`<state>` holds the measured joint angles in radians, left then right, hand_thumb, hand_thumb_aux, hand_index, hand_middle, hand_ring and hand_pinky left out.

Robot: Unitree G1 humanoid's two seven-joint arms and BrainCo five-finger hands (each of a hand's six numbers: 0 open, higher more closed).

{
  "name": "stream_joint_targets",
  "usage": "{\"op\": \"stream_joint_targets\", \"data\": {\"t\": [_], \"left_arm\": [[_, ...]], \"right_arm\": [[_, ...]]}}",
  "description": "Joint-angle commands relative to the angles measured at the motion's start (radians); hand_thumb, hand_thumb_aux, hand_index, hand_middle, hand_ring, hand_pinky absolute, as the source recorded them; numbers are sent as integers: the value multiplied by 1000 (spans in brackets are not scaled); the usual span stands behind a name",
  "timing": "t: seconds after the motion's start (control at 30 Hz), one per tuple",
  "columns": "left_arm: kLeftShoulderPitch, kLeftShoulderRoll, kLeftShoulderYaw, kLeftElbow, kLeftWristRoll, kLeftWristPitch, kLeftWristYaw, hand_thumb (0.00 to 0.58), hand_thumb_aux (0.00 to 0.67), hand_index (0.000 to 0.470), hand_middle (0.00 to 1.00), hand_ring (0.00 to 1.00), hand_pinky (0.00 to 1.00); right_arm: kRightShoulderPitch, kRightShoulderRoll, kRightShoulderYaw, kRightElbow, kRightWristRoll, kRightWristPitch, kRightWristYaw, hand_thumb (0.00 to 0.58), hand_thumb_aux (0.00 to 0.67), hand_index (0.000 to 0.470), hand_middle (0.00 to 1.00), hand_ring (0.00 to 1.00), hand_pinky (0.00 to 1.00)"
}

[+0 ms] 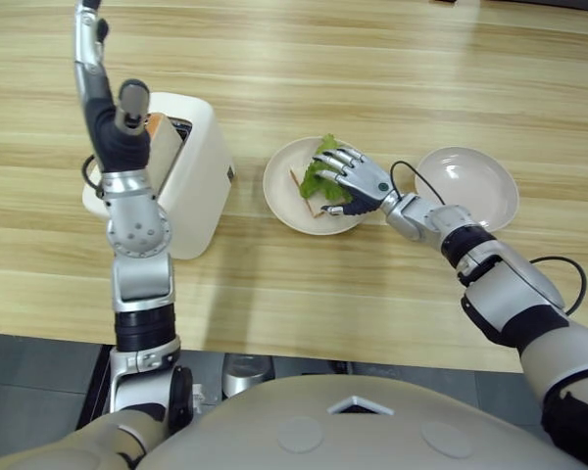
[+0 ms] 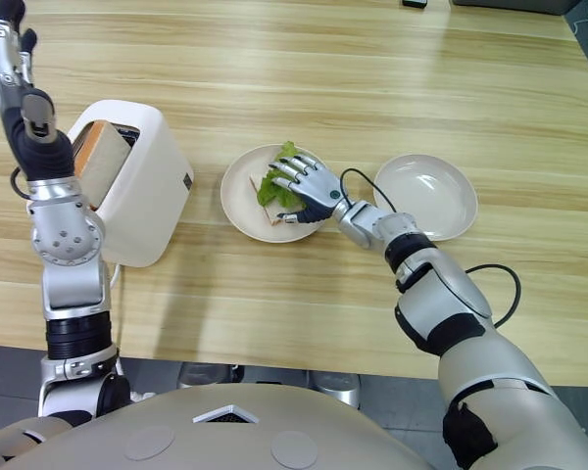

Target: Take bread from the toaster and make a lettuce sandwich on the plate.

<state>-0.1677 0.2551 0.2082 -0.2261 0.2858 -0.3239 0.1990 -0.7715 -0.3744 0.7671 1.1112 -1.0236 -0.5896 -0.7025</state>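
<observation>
Bread slice (image 2: 267,210) lies flat in the plate (image 1: 282,201) with lettuce (image 1: 317,176) on top of it.

right hand (image 1: 358,179): fingers (image 1: 341,157) are splayed and almost straight, lying on the leaf, not wrapped round anything. The palm sits over the plate's right half, so that part of the slice and leaf is hidden. Can't tell if the thumb is tucked under the leaf edge or just resting on it. A black cable (image 1: 412,176) loops off the wrist, just right of the plate.

bowl (image 1: 470,181) sits just right of the plate, rims close but apart. Most of its pale inner surface shows. The right forearm runs past its near-left rim.

toaster (image 1: 201,166) stands left of the plate with a gap of table (image 1: 372,78) between them. second slice (image 2: 98,162) stands in its slot with the top sticking out.

left hand (image 1: 98,98) is further left of the plate, raised over the toaster's far-left side. Its fingers are straight, pointing up, and it grips nothing. The thumb is well clear of the second slice. The fingertips are cut off by the top edge in the left eye view. The left forearm covers the toaster's left side, so that wall and part of the slot are hidden.
</observation>
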Motion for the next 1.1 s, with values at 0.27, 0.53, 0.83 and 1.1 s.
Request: {"op": "stream_joint_targets", "data": {"t": [0.27, 0.53, 0.83, 1.1], "left_arm": [[83, 281, 89, 43, 193, 128, -107, 0, 0, 0, 0, 0, 0], [176, 443, -14, 159, 389, 262, -219, 0, 0, 0, 0, 0, 0], [223, 471, -20, 107, 382, 289, -275, 549, 515, 354, 0, 0, 0], [216, 479, 8, 78, 363, 273, -248, 580, 670, 460, 0, 0, 0]], "right_arm": [[187, -148, -247, -408, 241, -72, 40, 0, 0, 0, 0, 0, 0], [358, -105, -389, -669, 330, -65, 66, 0, 0, 0, 0, 0, 0], [363, -73, -408, -634, 306, -55, 73, 0, 0, 0, 0, 0, 0], [357, -62, -417, -612, 299, -51, 73, 0, 0, 0, 0, 0, 0]]}}
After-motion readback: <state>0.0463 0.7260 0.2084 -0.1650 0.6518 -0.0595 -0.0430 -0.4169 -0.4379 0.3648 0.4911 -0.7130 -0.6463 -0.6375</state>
